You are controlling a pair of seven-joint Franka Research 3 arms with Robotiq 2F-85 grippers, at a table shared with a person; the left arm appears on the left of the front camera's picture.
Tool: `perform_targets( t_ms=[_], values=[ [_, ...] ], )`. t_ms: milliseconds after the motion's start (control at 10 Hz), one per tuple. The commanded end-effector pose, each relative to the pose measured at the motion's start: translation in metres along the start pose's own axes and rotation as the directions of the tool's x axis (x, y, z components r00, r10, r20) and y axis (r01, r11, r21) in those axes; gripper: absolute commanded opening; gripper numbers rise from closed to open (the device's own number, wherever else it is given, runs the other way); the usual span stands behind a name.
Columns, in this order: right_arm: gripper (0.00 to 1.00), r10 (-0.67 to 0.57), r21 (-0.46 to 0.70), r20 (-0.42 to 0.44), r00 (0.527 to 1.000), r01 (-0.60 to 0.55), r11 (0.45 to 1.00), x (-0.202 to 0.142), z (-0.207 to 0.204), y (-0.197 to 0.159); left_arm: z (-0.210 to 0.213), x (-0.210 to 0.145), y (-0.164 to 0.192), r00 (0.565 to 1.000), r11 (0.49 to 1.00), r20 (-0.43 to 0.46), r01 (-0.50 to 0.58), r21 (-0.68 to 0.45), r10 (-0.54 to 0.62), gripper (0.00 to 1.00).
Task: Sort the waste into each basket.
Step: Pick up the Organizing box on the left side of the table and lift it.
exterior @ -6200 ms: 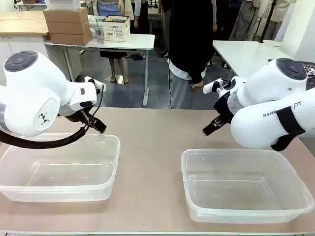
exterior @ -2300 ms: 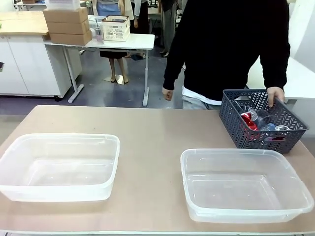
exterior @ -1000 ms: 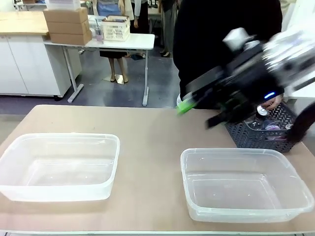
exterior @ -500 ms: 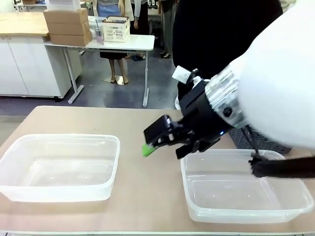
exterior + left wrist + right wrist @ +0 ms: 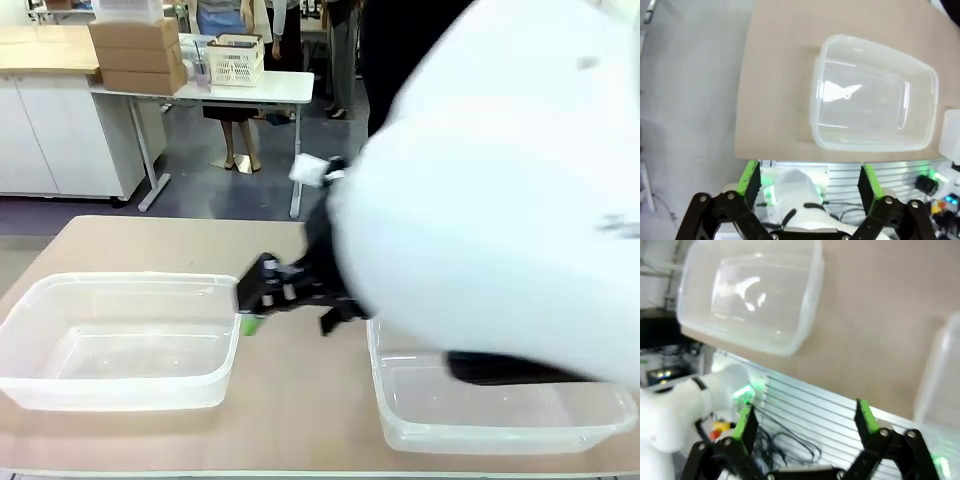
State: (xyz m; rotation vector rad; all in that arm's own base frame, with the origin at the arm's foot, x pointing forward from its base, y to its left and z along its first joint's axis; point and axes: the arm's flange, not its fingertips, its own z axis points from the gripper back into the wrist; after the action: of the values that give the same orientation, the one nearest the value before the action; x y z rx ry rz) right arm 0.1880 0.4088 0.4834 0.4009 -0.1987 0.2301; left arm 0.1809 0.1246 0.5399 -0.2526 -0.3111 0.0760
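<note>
Two clear tubs sit on the beige table (image 5: pixel 150 245). The left tub (image 5: pixel 120 340) is near the table's left end and the right tub (image 5: pixel 500 405) near its right end. Both lie close to the robot's edge and well apart from each other, with bare tabletop between them. In the front view the right arm (image 5: pixel 500 200) reaches across from the right, so close to the camera that its white shell blurs. It covers the far side of the table and the far rim of the right tub. The right gripper (image 5: pixel 805 419) hangs over the strip between the tubs, nearer the left tub, with one green pad just beside that tub's right-hand rim (whether it touches the rim cannot be told through the blur). The right wrist view shows its jaws wide apart. Past them lie the table's near edge and a ribbed metal rail (image 5: pixel 820 407), with the left tub at upper left and a sliver of the right tub at the right. The left gripper (image 5: pixel 809 180) is high above the table's near left corner, looking down on the left tub. Its jaws stand wide apart too, with white robot casing (image 5: pixel 795 195) between them and grey floor (image 5: pixel 690 100) off to the side. Beyond the table stands a white table (image 5: pixel 230 85) carrying cardboard boxes (image 5: pixel 138 52) and a cream basket (image 5: pixel 235 57).
</note>
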Motion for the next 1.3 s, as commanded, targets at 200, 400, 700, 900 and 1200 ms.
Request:
perform_targets(
  t_ms=[200, 400, 700, 900, 1200],
  values=[
    [1.00, -0.130, -0.204, -0.047, 0.990, 0.118, 0.972, 0.088, -0.097, 0.064, -0.111, -0.048, -0.021, 0.985, 0.995, -0.164, 0.066, 0.073, -0.053, 1.00],
    [1.00, -0.072, -0.116, -0.025, 0.997, 0.069, 0.991, 0.063, -0.062, 0.031, -0.025, 0.014, -0.011, 0.991, 0.998, -0.129, 0.052, 0.038, -0.047, 1.00],
    [1.00, -0.072, -0.116, -0.025, 0.997, 0.069, 0.991, 0.063, -0.062, 0.031, -0.025, 0.014, -0.011, 0.991, 0.998, -0.129, 0.052, 0.038, -0.047, 1.00],
    [1.00, -0.072, -0.116, -0.025, 0.997, 0.069, 0.991, 0.063, -0.062, 0.031, -0.025, 0.014, -0.011, 0.991, 0.998, -0.129, 0.052, 0.038, -0.047, 1.00],
    [1.00, -0.153, -0.164, -0.042, 0.987, 0.144, 0.976, 0.076, -0.075, 0.034, -0.071, -0.005, -0.006, 0.990, 1.000, -0.142, 0.001, 0.023, 0.002, 1.00]
  ],
)
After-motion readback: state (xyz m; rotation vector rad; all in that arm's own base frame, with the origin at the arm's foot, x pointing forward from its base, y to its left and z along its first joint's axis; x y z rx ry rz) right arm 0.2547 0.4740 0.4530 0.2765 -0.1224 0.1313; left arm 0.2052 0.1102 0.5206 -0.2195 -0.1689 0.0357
